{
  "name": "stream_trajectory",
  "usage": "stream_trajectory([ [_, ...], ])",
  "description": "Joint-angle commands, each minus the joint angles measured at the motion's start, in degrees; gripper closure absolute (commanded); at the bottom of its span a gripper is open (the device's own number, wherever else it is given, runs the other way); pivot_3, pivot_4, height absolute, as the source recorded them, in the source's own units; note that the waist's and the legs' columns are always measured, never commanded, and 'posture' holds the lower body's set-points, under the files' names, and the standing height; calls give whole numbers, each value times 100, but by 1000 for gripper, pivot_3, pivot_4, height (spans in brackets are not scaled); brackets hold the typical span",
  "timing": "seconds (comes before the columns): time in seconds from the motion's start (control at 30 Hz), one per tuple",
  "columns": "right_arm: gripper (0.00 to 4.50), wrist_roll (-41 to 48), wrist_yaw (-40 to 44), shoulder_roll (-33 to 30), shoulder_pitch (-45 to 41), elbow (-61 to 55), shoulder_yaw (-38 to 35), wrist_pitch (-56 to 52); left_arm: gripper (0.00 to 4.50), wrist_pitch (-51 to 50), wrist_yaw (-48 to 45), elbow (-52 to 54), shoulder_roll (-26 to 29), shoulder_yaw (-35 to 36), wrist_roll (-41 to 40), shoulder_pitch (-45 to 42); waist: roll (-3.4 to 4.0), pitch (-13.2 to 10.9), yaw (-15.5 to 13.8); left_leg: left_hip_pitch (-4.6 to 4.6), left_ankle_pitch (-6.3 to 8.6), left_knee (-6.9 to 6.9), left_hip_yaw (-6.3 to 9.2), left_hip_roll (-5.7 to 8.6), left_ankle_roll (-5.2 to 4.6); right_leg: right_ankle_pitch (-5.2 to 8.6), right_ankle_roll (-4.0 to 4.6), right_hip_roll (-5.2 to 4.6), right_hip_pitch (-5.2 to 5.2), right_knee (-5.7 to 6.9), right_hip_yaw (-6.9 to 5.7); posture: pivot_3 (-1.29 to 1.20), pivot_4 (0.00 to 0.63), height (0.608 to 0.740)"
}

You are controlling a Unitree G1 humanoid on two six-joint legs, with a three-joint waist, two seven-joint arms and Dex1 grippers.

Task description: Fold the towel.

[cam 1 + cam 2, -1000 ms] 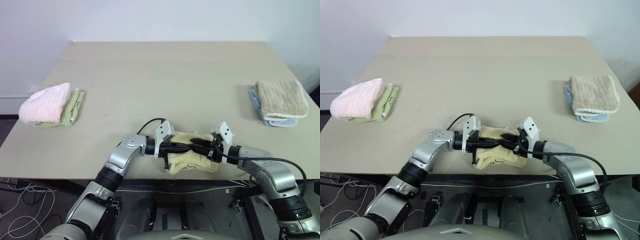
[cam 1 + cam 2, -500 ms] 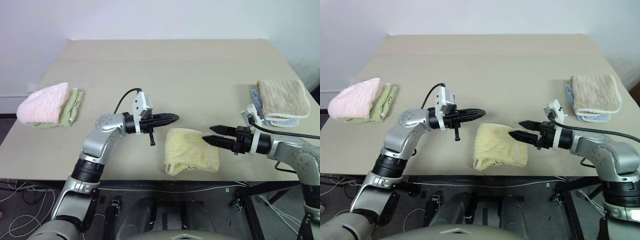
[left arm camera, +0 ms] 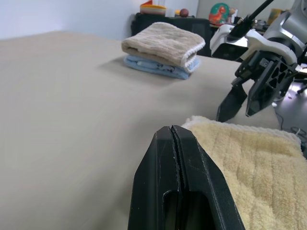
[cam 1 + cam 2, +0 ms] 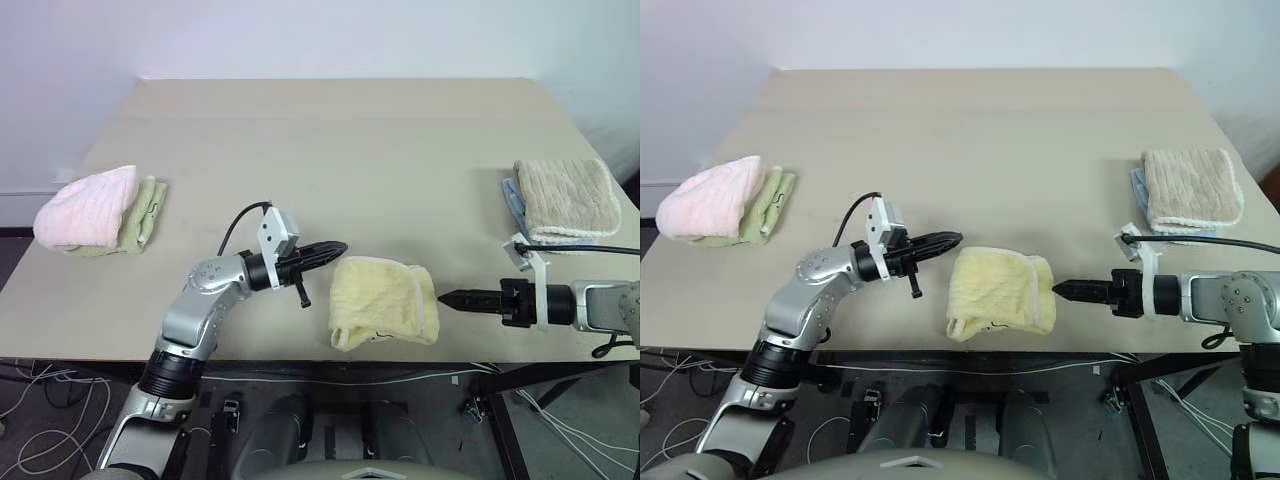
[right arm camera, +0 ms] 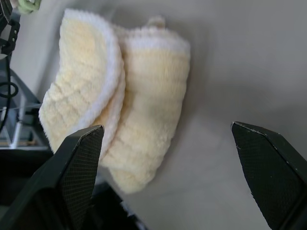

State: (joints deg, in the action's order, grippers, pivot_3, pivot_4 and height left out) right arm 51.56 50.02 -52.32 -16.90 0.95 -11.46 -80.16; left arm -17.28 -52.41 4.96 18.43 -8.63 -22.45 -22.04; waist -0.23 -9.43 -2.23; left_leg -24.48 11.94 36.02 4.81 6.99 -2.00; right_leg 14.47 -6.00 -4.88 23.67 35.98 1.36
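Both claws have backed off the towel [image 4: 383, 314] since a second ago, when they met over it. It now lies folded into a thick pad at the near edge of the worktop [image 4: 340, 150], free of either claw. Judge it soft, light and floppy; layers will slide, so pinch through its white-trimmed edge. Left claw [image 4: 335, 249], pressed together, hovers just left of it; right claw [image 5: 168, 158], spread wide and empty, sits just right.

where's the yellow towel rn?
Head views: the towel lies folded at the table's near edge, centre, between the left pincer and right pincer, touching neither.
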Motion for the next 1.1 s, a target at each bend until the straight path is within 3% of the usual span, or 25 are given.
stream_trajectory([
  [0.03, 40, 293, -170, 353, -178, -4, -265, -367, 4500, 21, 21, 330, -21, -36, -45, -28, 0, 0, 5, 0, 0, 0, -1, 0, 0, 0, 0, 0, 0, 0, 1, 0, 150, 740],
  [0.37, 40, 280, -895, 1550, -486, -37, -384, -853, 4500, -74, 105, 376, -5, -138, 28, -179, -1, 1, 122, 5, 0, 1, -1, -1, 1, -1, -1, 4, -1, 3, 3, 0, 150, 740],
  [0.53, 40, 208, -954, 1709, -438, -221, -179, -846, 4500, -66, 137, 364, -28, -151, 45, -198, -1, 1, 209, 7, 0, -3, 0, -2, 0, -8, -15, 7, 0, 5, 3, 0, 150, 740],
  [0.7, 1225, 40, -895, 1631, -422, -172, -129, -520, 4500, 18, 162, 344, -4, -201, 139, -120, 0, 1, 210, 7, 0, -5, -1, -5, 0, -9, -15, 10, 1, 5, 3, 0, 150, 740],
  [1.0, 4350, 274, -737, 1591, -682, -207, -238, -508, 4500, 88, 159, 158, -7, -102, 145, -200, 0, 1, 152, 3, 1, -3, -1, -4, 1, -9, -15, 8, 1, 2, 3, 0, 150, 740],
  [1.1, 4487, 403, -716, 1571, -726, -318, -335, -570, 4500, 167, 136, 45, -13, -114, 183, -250, 0, 1, 151, 3, 1, -4, 0, -4, 1, -8, -15, 7, 2, 2, 2, 0, 150, 740],
])
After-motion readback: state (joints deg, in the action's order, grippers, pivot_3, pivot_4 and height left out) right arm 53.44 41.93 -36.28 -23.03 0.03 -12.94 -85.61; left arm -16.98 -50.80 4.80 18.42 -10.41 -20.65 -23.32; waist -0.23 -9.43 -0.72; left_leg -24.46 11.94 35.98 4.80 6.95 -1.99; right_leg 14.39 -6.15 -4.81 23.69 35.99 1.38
